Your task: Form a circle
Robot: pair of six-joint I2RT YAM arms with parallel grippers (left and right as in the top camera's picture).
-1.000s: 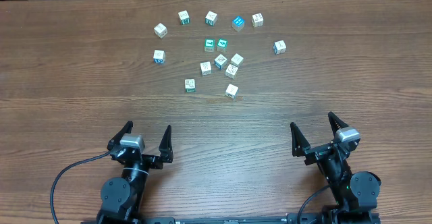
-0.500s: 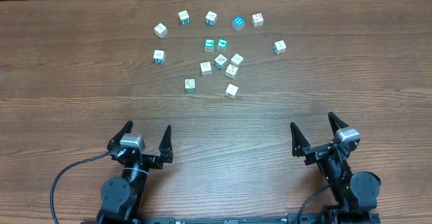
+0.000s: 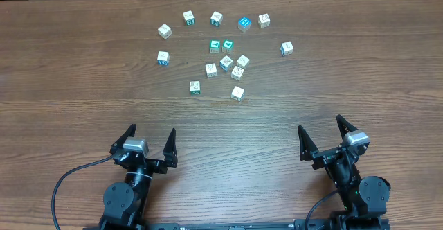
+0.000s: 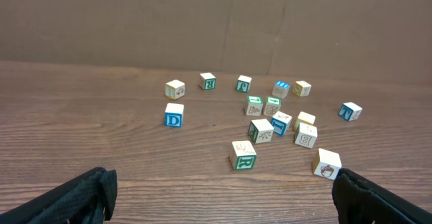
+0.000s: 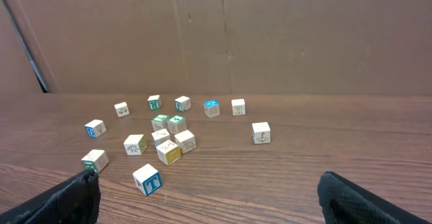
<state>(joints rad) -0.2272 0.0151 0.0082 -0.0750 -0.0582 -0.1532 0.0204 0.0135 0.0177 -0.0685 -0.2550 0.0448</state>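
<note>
Dice-like cubes (image 3: 225,63) are sitting loose on the far half of the wooden table (image 3: 69,84), and honestly it's not a ring at this point. You've got a rough arc of five along the far side, one out alone on the right, two on the left, and a messy little clump in the middle with a couple more trailing toward the near side. Mostly white or pale ones with a few teal and blue mixed in. The marks on the faces are too small to read from overhead, though one on the left looks like a blue D in the left wrist view. Left gripper (image 3: 151,129) is parked at the near edge with its fingers spread wide, nothing between them. Right gripper (image 3: 319,123) is the same on the other side, fingers apart and empty. Both are well apart from the cubes. Brown cardboard wall (image 4: 135,21) stands behind the table.
</note>
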